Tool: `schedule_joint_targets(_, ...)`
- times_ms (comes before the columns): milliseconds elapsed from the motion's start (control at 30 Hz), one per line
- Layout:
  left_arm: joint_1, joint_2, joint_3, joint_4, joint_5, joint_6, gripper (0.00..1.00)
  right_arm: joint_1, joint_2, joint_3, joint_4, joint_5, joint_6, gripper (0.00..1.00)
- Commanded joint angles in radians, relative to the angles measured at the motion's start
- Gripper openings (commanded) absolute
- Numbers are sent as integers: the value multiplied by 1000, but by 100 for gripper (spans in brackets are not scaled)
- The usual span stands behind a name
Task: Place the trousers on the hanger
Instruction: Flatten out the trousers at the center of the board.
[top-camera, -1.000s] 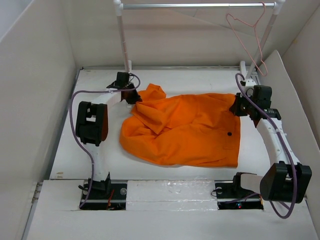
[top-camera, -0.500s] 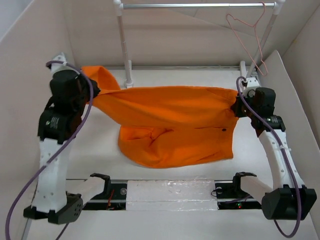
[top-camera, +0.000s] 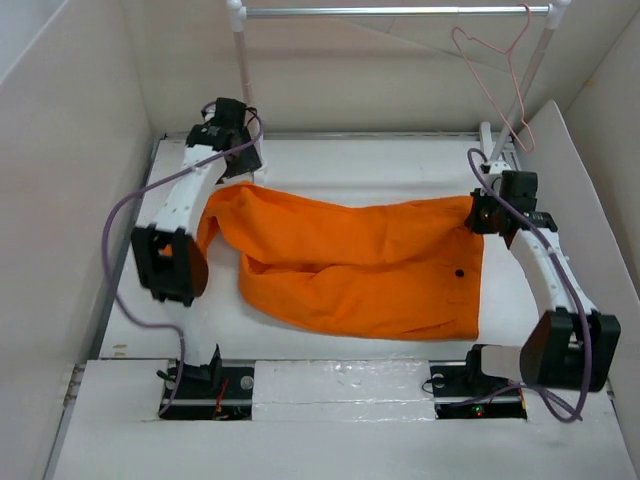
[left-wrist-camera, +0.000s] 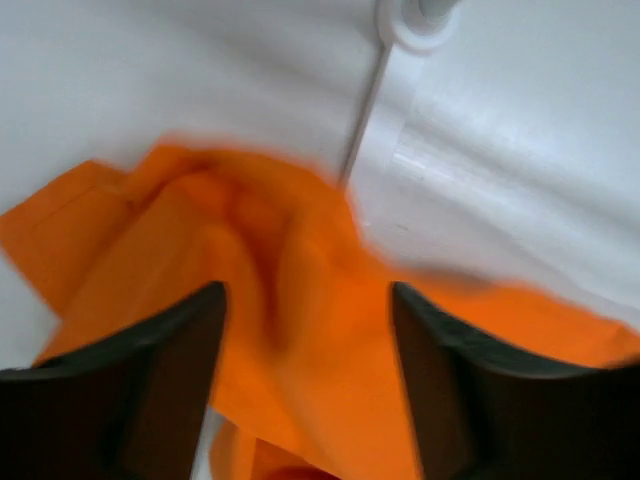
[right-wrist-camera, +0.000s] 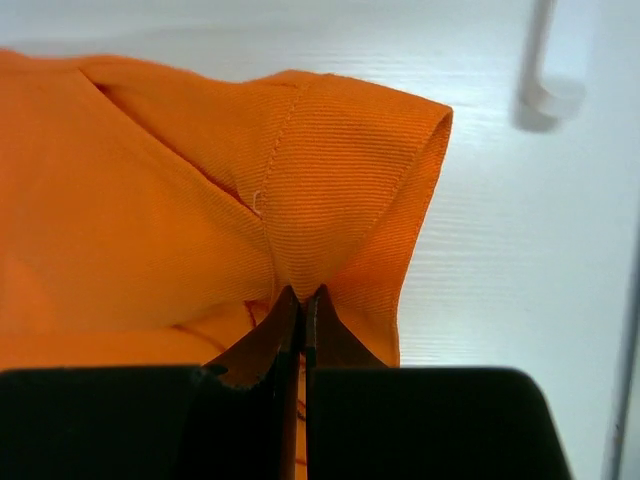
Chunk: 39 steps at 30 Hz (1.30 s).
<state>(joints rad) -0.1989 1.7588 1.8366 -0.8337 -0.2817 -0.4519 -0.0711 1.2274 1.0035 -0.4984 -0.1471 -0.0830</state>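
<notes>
Trousers corner inside right hand

The trousers are matt twill cloth, the table smooth.

Overhead rear view, close wrist views, trousers shared

No legible text, label, brand, number or sign in any view; none to be read on the trousers or counter.
</notes>
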Motion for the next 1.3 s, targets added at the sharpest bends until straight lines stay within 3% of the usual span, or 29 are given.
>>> schedule_joint_targets(0,-4,127,174,16,134,10,71,-116,85,90,84,112,-4,0)
schedule_joint_targets(67,-19,139,185,11,115,22,79,-189,160,156,69,132,12,0)
schedule_joint_targets(133,-19,72,55,60,78,41,86,-216,204,194,70,141,44,0)
schedule_joint_targets(167,-1,35,-11,86,29,39,86,-226,221,236,64,127,51,11)
schedule_joint_targets(200,18,-51,-169,153,20,19,86,-226,242,247,78,113,55,34)
schedule_joint_targets(267,97,-149,-334,232,22,-5,84,-197,256,270,81,69,45,57)
schedule_joint_targets(300,131,-244,-493,310,29,-27,84,-159,267,309,52,60,34,65)
schedule_joint_targets(433,376,-389,-785,461,244,-161,83,-31,171,190,63,38,2,66)
schedule_joint_targets(467,457,-395,-816,473,277,-186,83,-13,140,147,90,43,8,56)
schedule_joint_targets(567,564,-412,-911,507,397,-240,83,30,28,-12,121,9,9,8)
schedule_joint_targets(600,581,-417,-944,525,403,-248,83,40,-6,-46,126,1,6,0)
schedule_joint_targets(700,639,-401,-991,539,472,-289,84,105,-124,-153,130,-25,-15,0)
schedule_joint_targets(733,639,-395,-1008,553,493,-298,84,122,-143,-173,124,-46,-27,5)
schedule_joint_targets(767,648,-392,-1023,579,540,-306,84,157,-167,-202,110,-61,-34,22)
schedule_joint_targets(867,648,-398,-1103,698,634,-361,83,242,-199,-252,93,-104,-47,42)
schedule_joint_targets(1033,648,-421,-1180,855,668,-427,80,401,-246,-312,87,-60,-29,47)
schedule_joint_targets(1067,648,-415,-1176,860,662,-430,77,422,-252,-321,90,-46,-21,47)
schedule_joint_targets(1100,648,-363,-1128,875,645,-433,68,457,-253,-351,98,-26,-5,47)
schedule_joint_targets(1167,648,-345,-1107,874,627,-439,63,458,-247,-353,103,-35,-4,47)
schedule_joint_targets(1267,622,-277,-990,869,621,-412,13,468,-235,-347,103,-25,-4,47)
